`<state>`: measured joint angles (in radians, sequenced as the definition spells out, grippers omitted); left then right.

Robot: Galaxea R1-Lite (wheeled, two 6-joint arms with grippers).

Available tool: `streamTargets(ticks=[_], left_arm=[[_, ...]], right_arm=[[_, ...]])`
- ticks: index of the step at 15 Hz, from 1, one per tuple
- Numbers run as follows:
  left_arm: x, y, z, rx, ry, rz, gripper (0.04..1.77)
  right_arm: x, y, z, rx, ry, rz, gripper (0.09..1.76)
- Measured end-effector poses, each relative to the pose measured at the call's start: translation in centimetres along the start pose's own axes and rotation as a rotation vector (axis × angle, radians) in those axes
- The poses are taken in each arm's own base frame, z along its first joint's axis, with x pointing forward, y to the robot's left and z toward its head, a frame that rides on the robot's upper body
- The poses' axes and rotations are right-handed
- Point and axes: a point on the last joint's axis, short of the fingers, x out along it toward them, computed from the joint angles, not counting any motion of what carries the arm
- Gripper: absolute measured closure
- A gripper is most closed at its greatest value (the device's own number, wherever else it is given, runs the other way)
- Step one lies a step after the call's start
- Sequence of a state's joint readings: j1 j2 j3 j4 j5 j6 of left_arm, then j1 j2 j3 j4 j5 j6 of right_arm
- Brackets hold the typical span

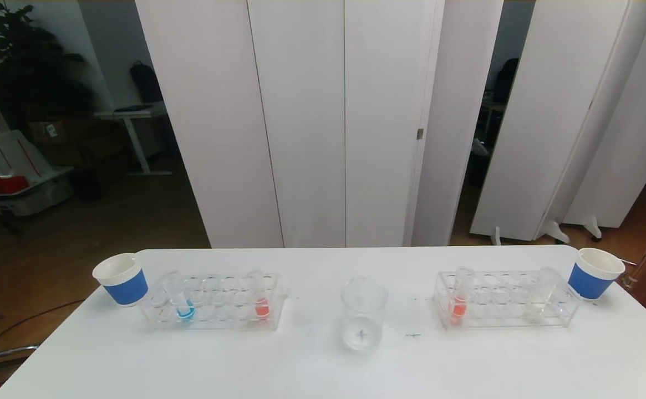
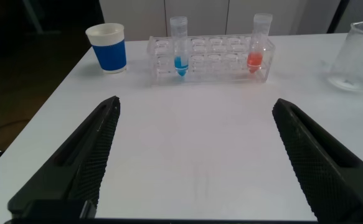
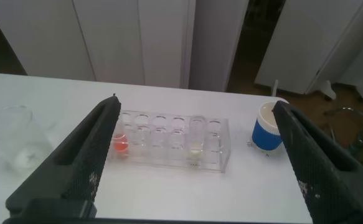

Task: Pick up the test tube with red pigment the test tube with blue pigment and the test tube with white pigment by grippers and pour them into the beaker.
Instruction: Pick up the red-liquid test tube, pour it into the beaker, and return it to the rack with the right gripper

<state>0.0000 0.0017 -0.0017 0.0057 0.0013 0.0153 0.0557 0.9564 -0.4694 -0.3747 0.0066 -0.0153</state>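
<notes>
Nothing is picked up yet: both arms sit back from the work, out of the head view. Each wrist view shows its own gripper with jaws spread wide apart and nothing between them, the left gripper (image 2: 193, 162) facing the left rack (image 1: 214, 321) and the right gripper (image 3: 197, 162) facing the right rack (image 1: 503, 321).

In the head view the beaker (image 1: 362, 316) stands empty at the lower centre of the frame on the white surface (image 1: 323, 366), between the two racks. The test tube with blue pigment (image 1: 181, 302) stands toward the left end of the left rack, with a red tube (image 1: 260, 299) toward that rack's right end. At right, another red tube (image 1: 459, 299) stands at the left end of the right rack, and the test tube with white pigment (image 1: 542, 296) toward its right end. A blue paper cup (image 1: 123, 279) sits at the far left, another (image 1: 594, 272) at the far right.

The step in hand looks like the first approach. To do it well, the near gripper should centre on one tube's exposed upper part above the rack, close squarely, and lift straight up so the rack does not drag along. The tube should stay upright until its mouth is over the beaker, then tilt slowly.
</notes>
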Motion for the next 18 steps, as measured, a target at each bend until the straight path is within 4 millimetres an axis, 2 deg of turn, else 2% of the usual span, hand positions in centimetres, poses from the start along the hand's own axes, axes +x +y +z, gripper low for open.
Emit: streamTargets(ticks=[3,7,11,15,18], left_arm=[[0.0,0.0,0.0,0.000,0.000,0.000,0.06],[0.0,0.0,0.0,0.000,0.000,0.000,0.06],[0.0,0.0,0.0,0.000,0.000,0.000,0.06],[0.0,0.0,0.0,0.000,0.000,0.000,0.06],[0.0,0.0,0.0,0.000,0.000,0.000,0.06]], right_arm=[[2.8,1.0,-1.1,-0.001,0.080,0.065,0.10],[5.5,2.6,-3.0,0.007,0.101,0.128,0.10],[6.9,4.0,-5.9,-0.008,0.132,0.138,0.10],[7.5,5.0,-8.7,0.010,0.204,0.142,0.10],[8.0,6.0,-10.0,0.020,0.257,0.106,0.10]])
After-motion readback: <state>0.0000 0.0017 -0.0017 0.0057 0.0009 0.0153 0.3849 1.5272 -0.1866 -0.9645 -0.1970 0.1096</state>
